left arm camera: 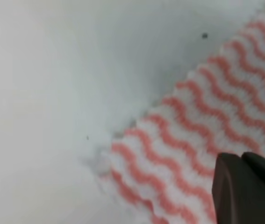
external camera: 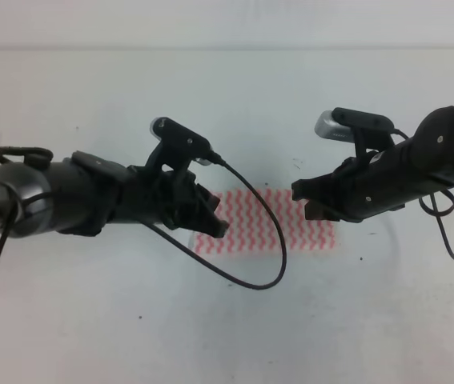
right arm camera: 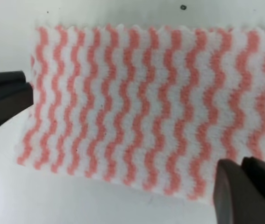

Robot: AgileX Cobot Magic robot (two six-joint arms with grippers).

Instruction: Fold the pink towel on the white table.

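Closest to the high camera are the two dark arms, which reach in from both sides over the pink towel [external camera: 271, 222]. It lies flat on the white counter [external camera: 227, 320], its long axis running left to right between them. From above, the left gripper [external camera: 213, 216] covers the left end and the right gripper [external camera: 305, 200] the right end; how far either is open I cannot tell. Only the right wrist view shows both dark fingers [right arm camera: 244, 191] apart over the cloth, holding nothing. Both wrist views show a towel corner [left arm camera: 118, 154].
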